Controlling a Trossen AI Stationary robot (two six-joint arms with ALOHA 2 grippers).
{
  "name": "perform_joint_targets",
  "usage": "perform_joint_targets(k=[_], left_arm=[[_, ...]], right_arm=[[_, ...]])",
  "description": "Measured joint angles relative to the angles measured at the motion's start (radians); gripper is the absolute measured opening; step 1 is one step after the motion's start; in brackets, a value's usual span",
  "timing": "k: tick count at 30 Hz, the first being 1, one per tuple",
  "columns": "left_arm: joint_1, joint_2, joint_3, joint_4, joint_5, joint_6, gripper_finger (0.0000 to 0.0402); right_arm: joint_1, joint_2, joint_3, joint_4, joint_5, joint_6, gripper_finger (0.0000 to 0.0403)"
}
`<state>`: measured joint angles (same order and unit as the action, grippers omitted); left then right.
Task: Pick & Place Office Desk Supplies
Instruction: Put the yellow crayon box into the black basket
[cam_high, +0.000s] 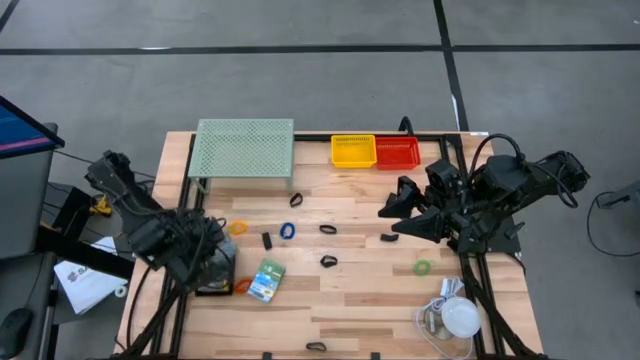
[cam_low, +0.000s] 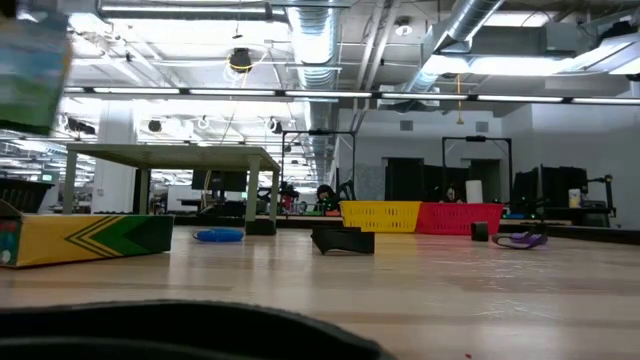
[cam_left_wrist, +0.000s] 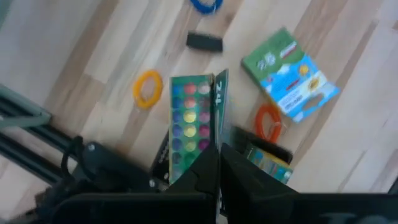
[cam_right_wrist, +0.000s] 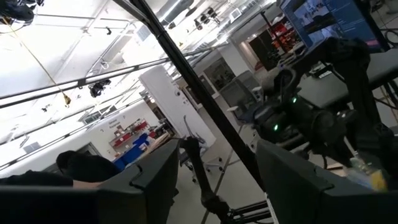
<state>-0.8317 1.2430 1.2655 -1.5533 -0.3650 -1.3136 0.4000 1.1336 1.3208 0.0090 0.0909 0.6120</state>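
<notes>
My left gripper (cam_high: 215, 268) hangs over the table's left side, shut on a flat green box with coloured dots (cam_left_wrist: 189, 118). Around it lie a green card-backed pack (cam_high: 266, 280), an orange ring (cam_left_wrist: 268, 121), a yellow ring (cam_high: 238, 227), a blue ring (cam_high: 288, 231) and several black clips, one being (cam_high: 328, 261). A green ring (cam_high: 423, 267) lies on the right. A yellow-green box (cam_low: 90, 238) lies flat on the wood. My right gripper (cam_high: 393, 212) is open and raised over the table's right half, holding nothing. My left gripper (cam_left_wrist: 219, 165) pinches the dotted box between its two fingers at the box's end nearest the wrist (cam_left_wrist: 211, 146), coming from above. The fingers cover the exact place of contact. The box points away from the fingers toward the table. I cannot tell whether it is lifted clear.
A pale-green mesh stand (cam_high: 243, 148) stands at the far left. A yellow basket (cam_high: 353, 150) and a red basket (cam_high: 398, 152) sit at the far edge. A white dome with a cord (cam_high: 461, 317) lies at the near right. Bare wood shows mid-table.
</notes>
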Motion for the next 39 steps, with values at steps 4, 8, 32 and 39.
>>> perform_joint_targets(k=[4,8,32,39], left_arm=[[-0.058,0.001,-0.085,0.050,0.005,-0.084,0.0000],[-0.108,0.001,-0.165,0.102,0.002,-0.158,0.0000],[-0.192,0.001,-0.280,0.144,0.104,-0.185,0.0000],[-0.217,0.001,-0.280,0.148,0.107,-0.179,0.0000]], right_arm=[[0.000,0.000,0.000,0.000,0.016,-0.002,0.0211],[0.000,0.000,0.000,0.003,0.023,-0.002,0.0211],[0.000,0.000,0.000,0.044,0.042,-0.002,0.0211],[0.000,0.000,0.000,0.045,0.049,-0.007,0.0211]])
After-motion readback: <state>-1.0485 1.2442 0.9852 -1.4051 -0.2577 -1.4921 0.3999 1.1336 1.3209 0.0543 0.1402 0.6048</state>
